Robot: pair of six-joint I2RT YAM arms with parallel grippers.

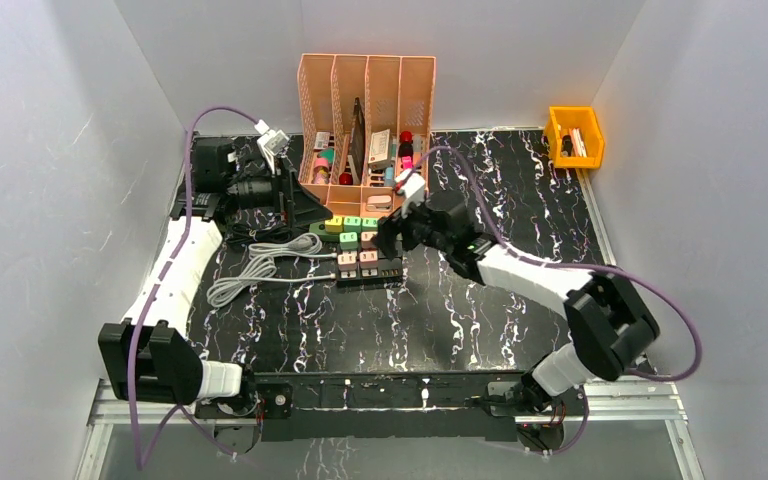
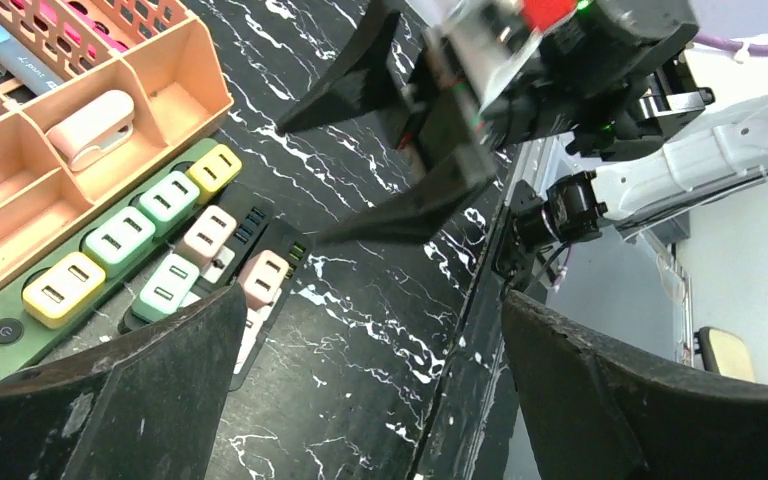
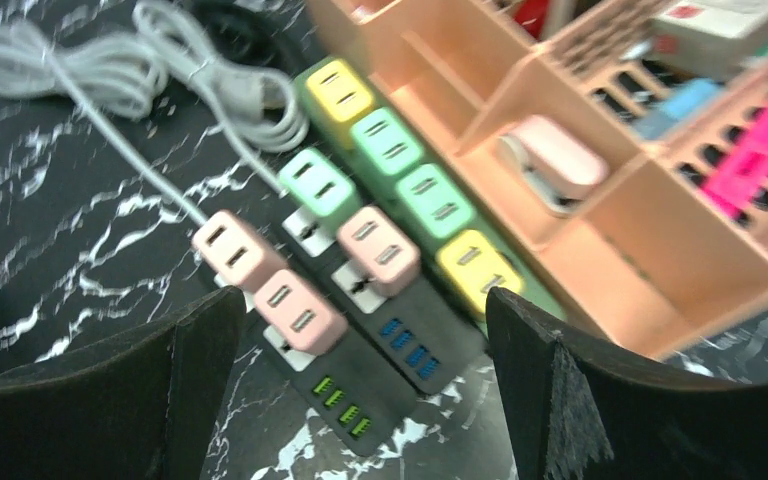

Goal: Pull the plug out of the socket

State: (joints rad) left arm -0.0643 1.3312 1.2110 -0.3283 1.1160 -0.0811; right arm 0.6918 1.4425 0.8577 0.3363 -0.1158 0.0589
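Right jaws wide open, empty, pink plug (image 3: 298,310) in black power strip (image 3: 385,372) just ahead between them; left jaws also wide open, empty, over tabletop (image 2: 360,330).

3 pink plugs (image 3: 298,308), 3 green plugs (image 3: 430,195), 2 yellow plugs (image 3: 338,90). 1 green power strip (image 2: 0,345), 2 black power strips (image 3: 400,345). 2 white cables (image 1: 260,268), 1 orange organizer (image 1: 365,80), 1 yellow bin (image 1: 560,125) at 2 o'clock.
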